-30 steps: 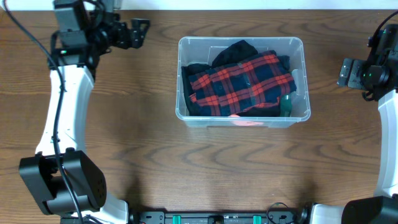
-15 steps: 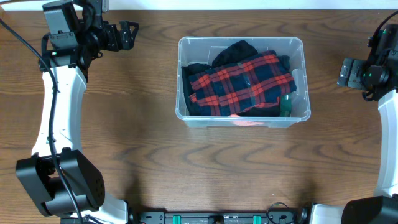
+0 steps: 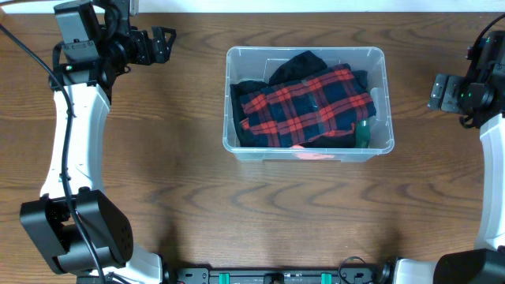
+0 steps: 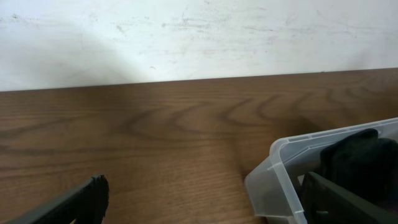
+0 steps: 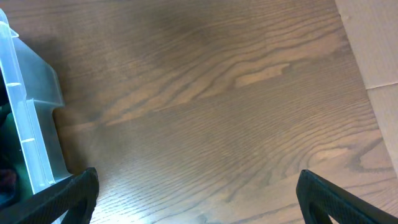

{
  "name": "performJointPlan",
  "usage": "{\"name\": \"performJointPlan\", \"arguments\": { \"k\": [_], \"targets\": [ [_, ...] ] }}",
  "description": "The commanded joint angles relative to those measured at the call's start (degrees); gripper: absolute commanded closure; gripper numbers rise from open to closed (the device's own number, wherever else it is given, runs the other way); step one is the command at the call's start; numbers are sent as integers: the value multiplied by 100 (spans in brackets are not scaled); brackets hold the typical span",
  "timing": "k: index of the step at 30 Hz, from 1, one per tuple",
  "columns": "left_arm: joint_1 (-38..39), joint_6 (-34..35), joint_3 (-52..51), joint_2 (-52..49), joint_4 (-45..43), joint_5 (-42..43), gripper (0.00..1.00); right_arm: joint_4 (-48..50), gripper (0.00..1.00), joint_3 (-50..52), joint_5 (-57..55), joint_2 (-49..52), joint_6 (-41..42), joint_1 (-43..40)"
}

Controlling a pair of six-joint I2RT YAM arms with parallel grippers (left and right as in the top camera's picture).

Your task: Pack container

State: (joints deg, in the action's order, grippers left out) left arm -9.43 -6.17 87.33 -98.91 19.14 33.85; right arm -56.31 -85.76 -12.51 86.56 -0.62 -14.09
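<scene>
The clear container (image 3: 229, 102) sits on the wooden table (image 3: 197, 205), mid-width and toward the back. It holds a red-and-navy plaid cloth (image 3: 308, 106) over a black garment (image 3: 298, 67), with a green item (image 3: 363, 132) at the right wall. The left pincer (image 3: 167, 44) hovers at the far left and the right pincer (image 3: 433, 93) at the right edge. Both have fingers spread apart, are empty, and are well clear of the container.

Both arms are built from white shells linked by black joints. Black cables are routed along the left arm (image 3: 75, 134). The right arm (image 3: 493, 150) is fitted with a green-lit wrist. The left gripper (image 3: 169, 43) and right gripper (image 3: 435, 92) are finished in black.
</scene>
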Motion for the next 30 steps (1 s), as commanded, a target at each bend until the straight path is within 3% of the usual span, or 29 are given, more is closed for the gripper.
{"name": "performJointPlan", "arguments": {
  "k": [1,15,30],
  "targets": [
    [-15,28,15,-15,11,-50,2,-7,1,-37,-76,7,59,-11],
    [-15,28,15,-15,11,-50,2,-9,1,-26,-76,-122,59,337],
    [-15,28,15,-15,11,-50,2,-9,1,-22,-76,-1770,59,2844]
  ]
}}
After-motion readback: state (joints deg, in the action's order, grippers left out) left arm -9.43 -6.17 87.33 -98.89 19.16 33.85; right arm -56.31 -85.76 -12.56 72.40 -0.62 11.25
